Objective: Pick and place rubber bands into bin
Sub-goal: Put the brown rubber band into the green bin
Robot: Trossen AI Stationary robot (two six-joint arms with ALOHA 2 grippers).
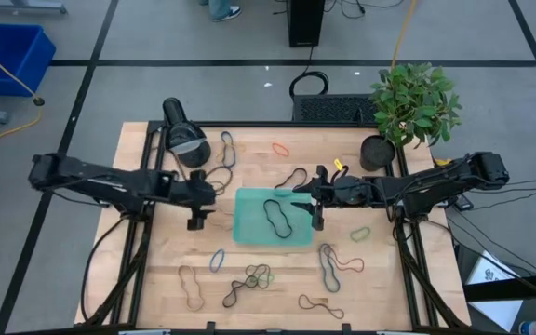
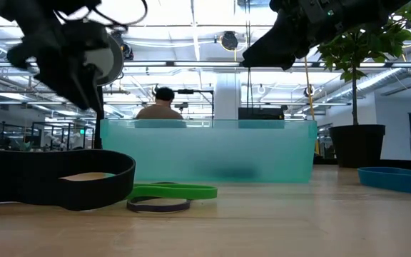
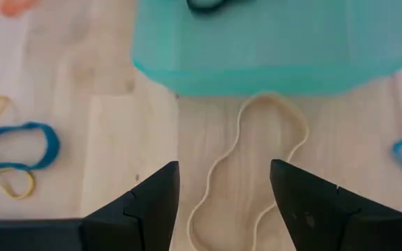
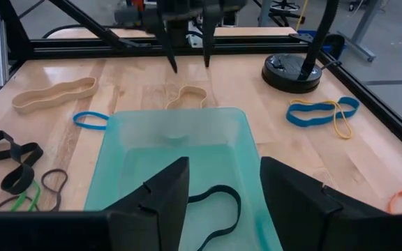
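High view: bin (image 1: 249,228) at table (image 1: 156,270) centre held one black rubber band (image 1: 276,216). Left hand (image 1: 195,216) open, just beside its left edge. Right hand (image 1: 317,207) open, empty, over its right edge.

Left gripper (image 1: 196,207) and right gripper (image 1: 316,197) face each other mid-table, jaws parted, empty.

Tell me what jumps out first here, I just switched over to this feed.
The teal bin sits mid-table with one black rubber band already lying in it. Both arms meet over it: the right gripper hangs open above the bin's right edge, the left gripper open just off its left side, fingers straddling a tan rubber band on the wood. Many more bands lie scattered around, and a potted plant stands at the far right corner.
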